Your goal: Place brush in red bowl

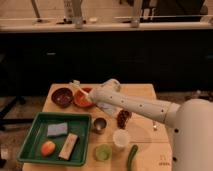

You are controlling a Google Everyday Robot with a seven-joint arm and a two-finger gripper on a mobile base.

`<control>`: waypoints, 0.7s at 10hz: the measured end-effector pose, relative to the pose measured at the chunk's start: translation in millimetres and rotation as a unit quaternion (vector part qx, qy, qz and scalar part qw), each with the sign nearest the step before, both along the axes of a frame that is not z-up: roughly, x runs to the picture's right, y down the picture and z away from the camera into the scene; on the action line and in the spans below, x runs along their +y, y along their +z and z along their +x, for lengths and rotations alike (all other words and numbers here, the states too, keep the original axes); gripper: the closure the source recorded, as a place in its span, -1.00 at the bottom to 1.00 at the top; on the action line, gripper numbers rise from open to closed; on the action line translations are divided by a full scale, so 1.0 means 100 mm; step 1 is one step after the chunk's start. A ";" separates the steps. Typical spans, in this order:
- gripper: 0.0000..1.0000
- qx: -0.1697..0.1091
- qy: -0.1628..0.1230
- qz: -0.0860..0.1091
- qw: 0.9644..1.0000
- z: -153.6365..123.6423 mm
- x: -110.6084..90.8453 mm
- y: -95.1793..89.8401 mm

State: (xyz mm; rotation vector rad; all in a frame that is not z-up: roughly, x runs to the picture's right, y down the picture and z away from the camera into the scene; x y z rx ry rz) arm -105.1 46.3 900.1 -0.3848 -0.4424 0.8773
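So the brush (pixel 77 87) is sticking up at an angle over the far-left edge of the red bowl (pixel 81 99), white head uppermost, handle running down toward the gripper (pixel 90 96), which sits low right at the bowl with the big white arm (pixel 135 106) reaching across the table (pixel 142 92) from the right. The wrist hides the fingers, so I honestly can't tell if they're clamped on the handle or already apart.

My read is we're at the placing step: brush is over the bowl, not yet lying in it. Next move looks like making sure it drops inside the rim, letting go cleanly so it doesn't flip out over the edge.

Just left of the red bowl is a dark brown bowl (pixel 62 96), close enough that a sloppy drop could land there instead. Nearer the camera there's a green tray (pixel 35 152) holding a blue sponge (pixel 57 129) and an orange fruit (pixel 48 148), plus a small metal cup (pixel 99 124) beside it.
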 end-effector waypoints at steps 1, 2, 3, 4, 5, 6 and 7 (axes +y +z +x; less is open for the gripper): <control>-0.06 0.000 0.000 0.000 1.000 0.00 0.00 0.00; -0.27 0.000 0.000 0.000 1.000 0.00 0.00 0.00; -0.52 0.000 0.000 0.000 1.000 0.00 0.00 0.00; -0.59 0.000 0.000 0.000 1.000 0.00 0.00 0.00; -0.60 0.000 0.000 0.000 1.000 0.00 0.00 0.00; -0.60 0.000 0.000 0.000 1.000 0.00 0.00 0.00; -0.60 0.000 0.000 0.000 1.000 0.00 0.00 0.00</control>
